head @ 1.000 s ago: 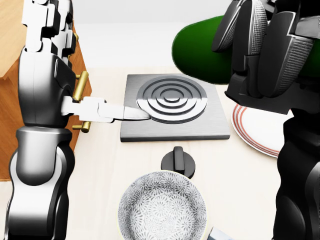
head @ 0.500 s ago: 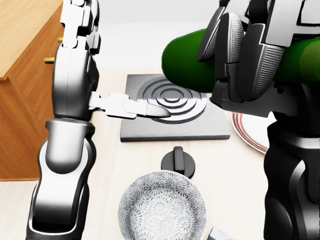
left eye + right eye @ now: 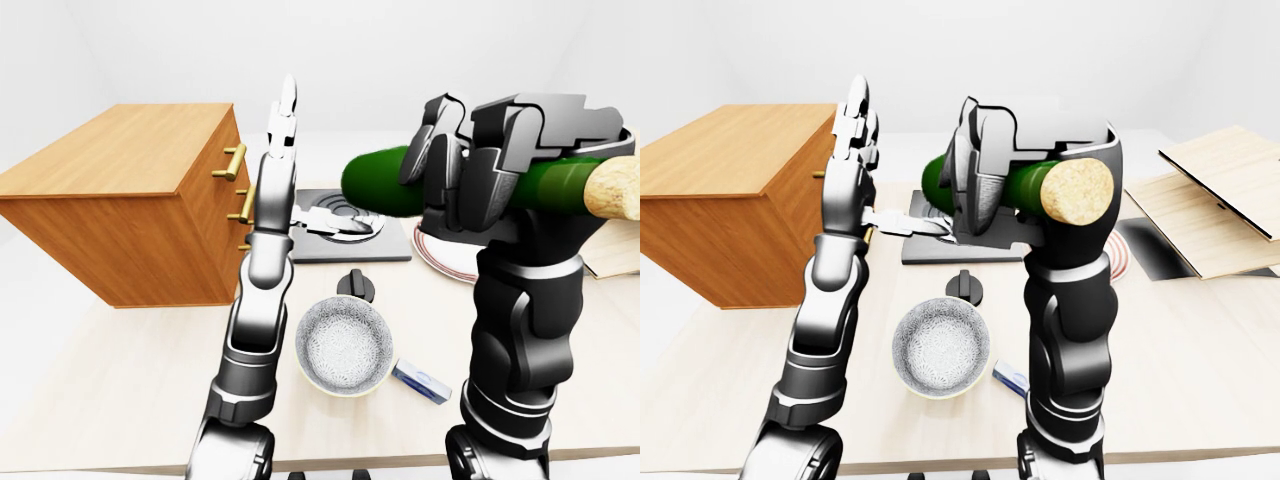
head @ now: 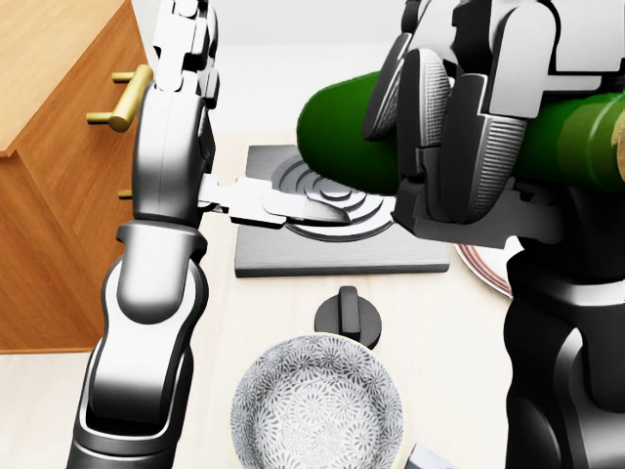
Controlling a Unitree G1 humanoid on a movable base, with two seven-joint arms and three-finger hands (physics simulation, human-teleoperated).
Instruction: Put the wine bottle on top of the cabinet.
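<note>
The green wine bottle (image 3: 375, 185) lies level in my right hand (image 3: 480, 165), whose fingers are closed round its body, high above the table. Its cork end (image 3: 1077, 190) points toward the camera. The wooden cabinet (image 3: 120, 150) with brass handles (image 3: 231, 160) stands at the left of the left-eye view, its flat top bare. The bottle's base is to the right of the cabinet and about level with its top. My left hand (image 3: 285, 135) is open and empty, fingers pointing up, between the cabinet and the bottle.
A grey burner plate (image 4: 342, 249) with a black knob (image 4: 348, 313) lies below the bottle. A patterned bowl (image 3: 345, 345), a small blue box (image 3: 420, 380) and a red-rimmed plate (image 4: 483, 269) lie on the table. Wooden boards (image 3: 1220, 200) lie at the right.
My right hand has carried the bottle to the left, toward the cabinet. My left arm has moved right and risen. The table's things have not shifted.
</note>
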